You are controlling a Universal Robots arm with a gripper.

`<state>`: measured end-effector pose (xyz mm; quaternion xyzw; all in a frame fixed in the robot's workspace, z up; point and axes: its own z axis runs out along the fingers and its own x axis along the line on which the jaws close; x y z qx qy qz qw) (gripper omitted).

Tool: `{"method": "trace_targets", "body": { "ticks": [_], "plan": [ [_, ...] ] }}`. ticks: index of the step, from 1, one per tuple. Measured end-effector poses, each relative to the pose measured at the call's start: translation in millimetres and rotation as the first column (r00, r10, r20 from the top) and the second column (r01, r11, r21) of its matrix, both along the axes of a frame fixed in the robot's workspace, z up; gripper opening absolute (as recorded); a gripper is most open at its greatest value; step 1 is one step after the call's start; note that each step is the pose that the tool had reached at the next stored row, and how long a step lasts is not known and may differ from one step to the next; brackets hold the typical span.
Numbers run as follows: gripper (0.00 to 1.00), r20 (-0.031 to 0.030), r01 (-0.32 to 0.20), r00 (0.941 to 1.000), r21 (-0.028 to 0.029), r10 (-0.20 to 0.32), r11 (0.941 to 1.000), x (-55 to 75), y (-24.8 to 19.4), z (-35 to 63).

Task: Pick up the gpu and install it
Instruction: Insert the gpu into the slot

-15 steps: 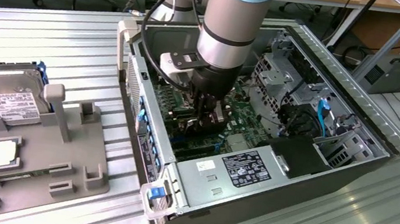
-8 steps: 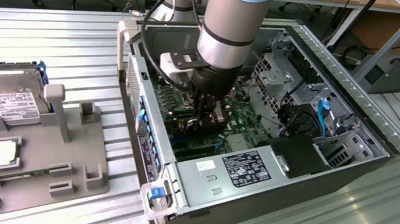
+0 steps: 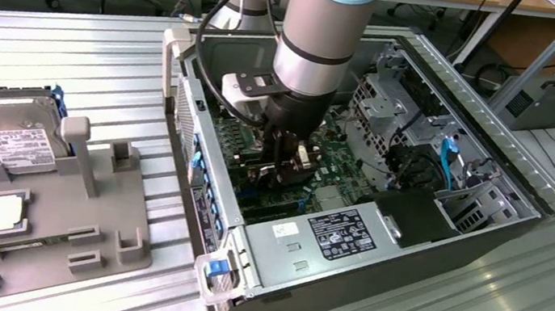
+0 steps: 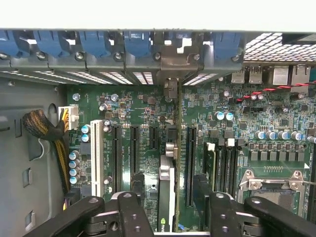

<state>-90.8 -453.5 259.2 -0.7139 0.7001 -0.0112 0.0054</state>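
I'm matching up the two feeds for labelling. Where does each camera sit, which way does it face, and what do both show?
Exterior view: off the arm, high up, looking down at the open computer case on a slatted metal table; the arm reaches into it.
Wrist view: on the wrist, facing the motherboard inside the case; the gripper shows, jaws open either side of the gpu standing edge-on in its slot.
Shared: gripper, gpu, motherboard.
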Motion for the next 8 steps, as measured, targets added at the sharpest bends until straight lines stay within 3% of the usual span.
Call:
{"method": "trace_targets", "body": {
  "ticks": [8],
  "plan": [
    [0.52, 0.0, 0.0, 1.0, -0.0001, 0.0, 1.0, 0.0, 0.0, 3.2]
  ]
}}
